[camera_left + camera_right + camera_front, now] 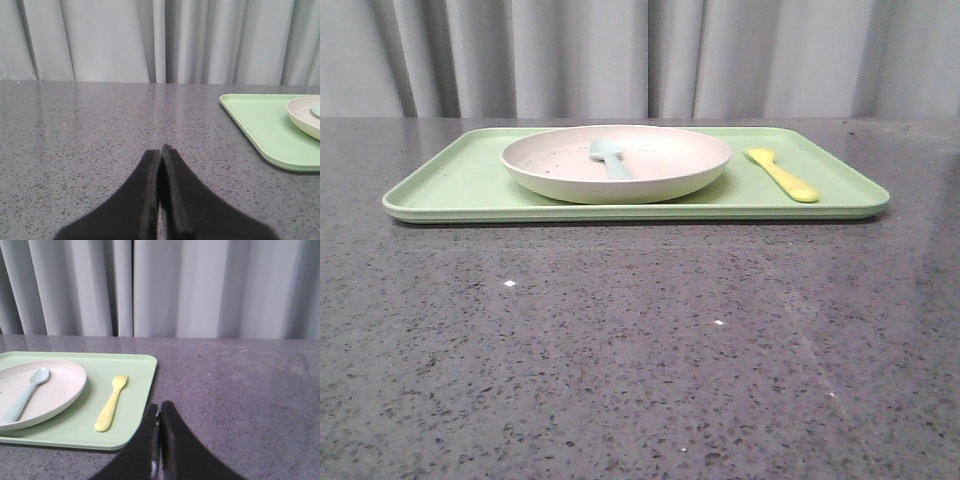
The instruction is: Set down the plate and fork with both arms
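Right tool [159,412]: fingers pressed together, nothing held, held up well back from the green tray [137,390]. On the tray: plate [55,390] with pale blue spoon [22,400] in it, yellow fork [111,402] beside the plate. Tray sits on grey speckled desk [240,385].

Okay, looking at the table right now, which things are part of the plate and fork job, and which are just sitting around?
Part of the job:
- plate, on the tray
- fork, on the tray, right of the plate
- left end effector, shut, empty
- right end effector, shut, empty

Just there:
- pale blue-green spoon, lying in the plate
- green tray
- grey speckled table
- curtain
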Motion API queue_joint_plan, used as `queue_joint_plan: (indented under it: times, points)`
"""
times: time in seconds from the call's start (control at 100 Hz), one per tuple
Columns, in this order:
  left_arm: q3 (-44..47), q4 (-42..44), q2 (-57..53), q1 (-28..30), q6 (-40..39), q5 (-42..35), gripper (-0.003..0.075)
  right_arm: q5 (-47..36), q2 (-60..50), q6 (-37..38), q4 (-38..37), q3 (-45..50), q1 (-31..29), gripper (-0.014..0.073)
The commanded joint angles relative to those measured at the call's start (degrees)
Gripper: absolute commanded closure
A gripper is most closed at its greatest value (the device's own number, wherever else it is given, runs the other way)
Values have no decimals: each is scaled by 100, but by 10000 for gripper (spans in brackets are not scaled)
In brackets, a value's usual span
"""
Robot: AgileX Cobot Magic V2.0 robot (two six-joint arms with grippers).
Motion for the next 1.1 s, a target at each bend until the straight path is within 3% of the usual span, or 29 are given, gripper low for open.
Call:
queue_joint_plan:
  times: [0.0, 0.15, 0.36, 0.58, 0.7, 1.09]
  points:
    - [68, -21, -181, 7, -33, -438, 741, -1000, 12, -345, 213, 99, -185, 662]
    - [68, -21, -181, 7, -33, -438, 741, -1111, -239, -825, 645, 456, -466, 662]
    - [68, -21, -181, 7, -33, -438, 741, -1111, -823, -821, 693, 1006, -961, 662]
    - [68, -21, -181, 7, -33, -438, 741, -1137, -1717, -687, 693, 1796, -1074, 662]
    - [68, -21, -181, 7, -33, -438, 741, -667, -1686, -680, 693, 1770, -1088, 662]
    - [68, -21, -181, 7, -33, -438, 741, -646, -1686, -680, 693, 1770, -1088, 662]
